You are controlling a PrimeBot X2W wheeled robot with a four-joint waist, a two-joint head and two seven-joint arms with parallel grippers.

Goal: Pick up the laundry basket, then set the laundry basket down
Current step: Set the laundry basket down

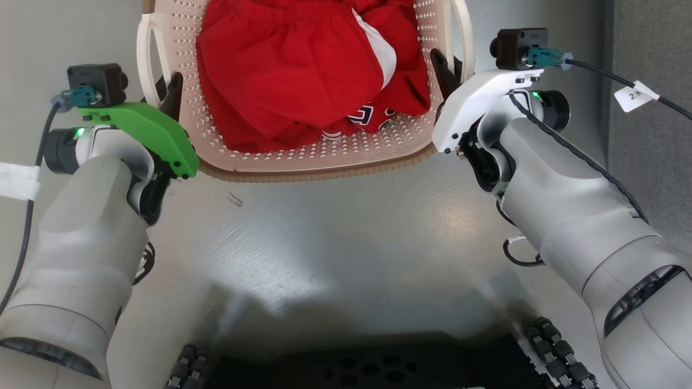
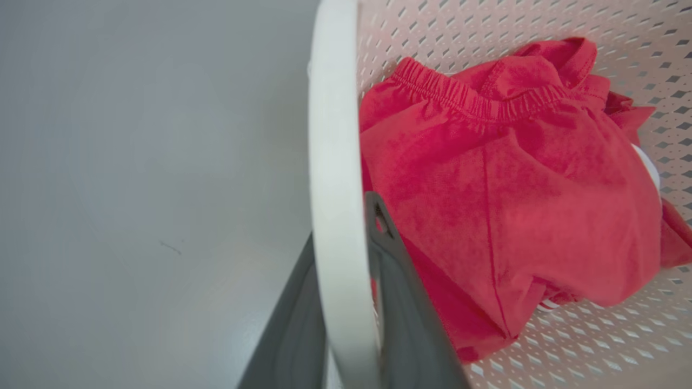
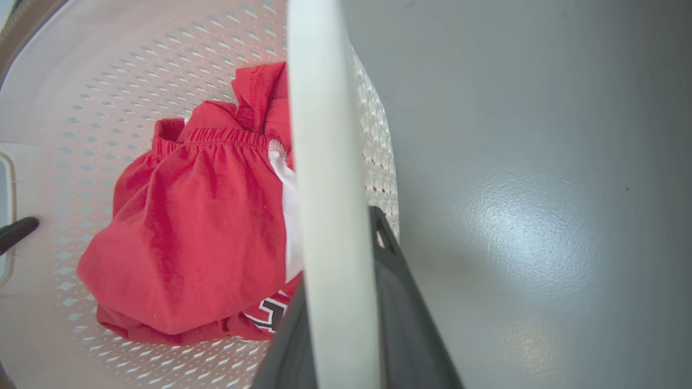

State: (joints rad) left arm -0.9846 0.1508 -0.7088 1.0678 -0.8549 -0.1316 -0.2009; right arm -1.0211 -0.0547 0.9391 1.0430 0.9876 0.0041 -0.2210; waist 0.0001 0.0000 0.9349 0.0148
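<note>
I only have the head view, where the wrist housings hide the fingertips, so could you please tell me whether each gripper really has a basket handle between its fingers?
Observer: Yes on the left. In the left wrist view the left gripper has the left loop handle of the laundry basket running between its two fingers, one on the floor side and one on the basket side.
Operator: Thank you. Is the right the same?
Observer: Yes. In the right wrist view the right gripper straddles the right loop handle, and both fingers look pressed against it.
</note>
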